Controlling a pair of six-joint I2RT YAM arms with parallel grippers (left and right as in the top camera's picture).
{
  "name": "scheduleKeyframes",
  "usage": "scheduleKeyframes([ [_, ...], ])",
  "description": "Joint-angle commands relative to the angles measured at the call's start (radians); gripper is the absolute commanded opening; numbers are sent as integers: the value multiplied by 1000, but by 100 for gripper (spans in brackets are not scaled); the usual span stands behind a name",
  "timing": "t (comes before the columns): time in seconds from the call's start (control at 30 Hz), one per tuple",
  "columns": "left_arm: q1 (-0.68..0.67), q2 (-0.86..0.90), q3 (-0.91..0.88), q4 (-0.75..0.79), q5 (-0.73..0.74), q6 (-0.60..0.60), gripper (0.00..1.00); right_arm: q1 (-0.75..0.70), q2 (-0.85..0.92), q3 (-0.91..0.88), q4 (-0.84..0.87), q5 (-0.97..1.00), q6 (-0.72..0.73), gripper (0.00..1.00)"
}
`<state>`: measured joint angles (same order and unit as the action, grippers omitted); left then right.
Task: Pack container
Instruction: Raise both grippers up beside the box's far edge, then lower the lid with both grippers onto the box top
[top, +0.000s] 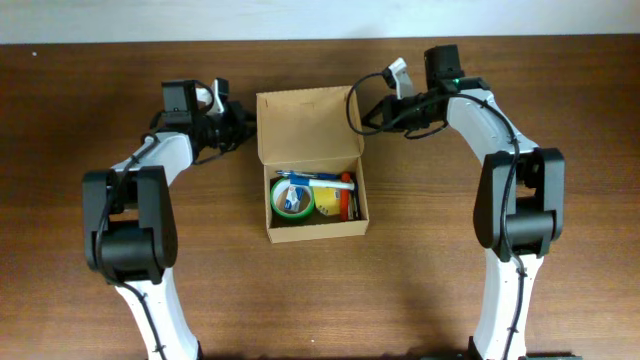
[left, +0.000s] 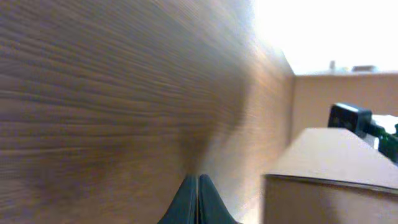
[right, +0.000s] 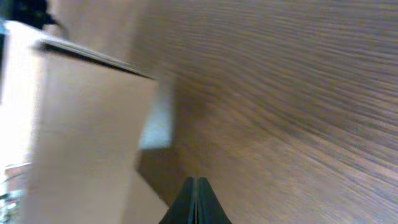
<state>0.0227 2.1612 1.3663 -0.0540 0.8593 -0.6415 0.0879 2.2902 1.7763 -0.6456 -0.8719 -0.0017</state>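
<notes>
The tan cardboard container (top: 316, 230) sits at the table's middle with its flap lid (top: 305, 125) standing open at the back. Inside lie a green tape roll (top: 293, 199), blue pens, a yellow item and an orange item. My left gripper (top: 246, 129) is shut and empty just left of the lid; its closed fingers (left: 197, 198) hover over the wood beside the lid's edge (left: 329, 162). My right gripper (top: 367, 112) is shut and empty just right of the lid; its closed fingers (right: 195, 202) sit next to the lid's cardboard (right: 81, 124).
Dark wooden table (top: 420, 270) all around the box. Both arm bases stand at the front edge, left (top: 130, 250) and right (top: 515, 230). A pale wall runs along the table's back edge.
</notes>
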Motion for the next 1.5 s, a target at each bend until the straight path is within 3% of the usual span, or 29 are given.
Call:
scheduleKeyframes([
  [0.0, -13, 11, 16, 16, 87, -21, 2, 3, 7, -8, 15, -165, 3, 4],
  [0.47, -21, -15, 140, 5, 253, 11, 2, -27, -6, 1, 6, -438, 3, 4],
  [0.6, -32, -61, 140, -76, 244, 96, 2, -30, -52, 5, -37, -428, -21, 4],
  [0.93, -77, -240, 140, -410, 51, 354, 2, 2, -183, 5, -299, -272, -235, 4],
  [1.07, -102, -278, 140, -478, -1, 399, 2, 18, -192, 5, -382, -194, -278, 4],
  [1.27, -154, -312, 140, -696, -199, 475, 2, 42, -196, 5, -592, -40, -415, 4],
  [1.47, -191, -328, 140, -831, -331, 479, 2, 50, -204, 6, -687, 101, -417, 4],
])
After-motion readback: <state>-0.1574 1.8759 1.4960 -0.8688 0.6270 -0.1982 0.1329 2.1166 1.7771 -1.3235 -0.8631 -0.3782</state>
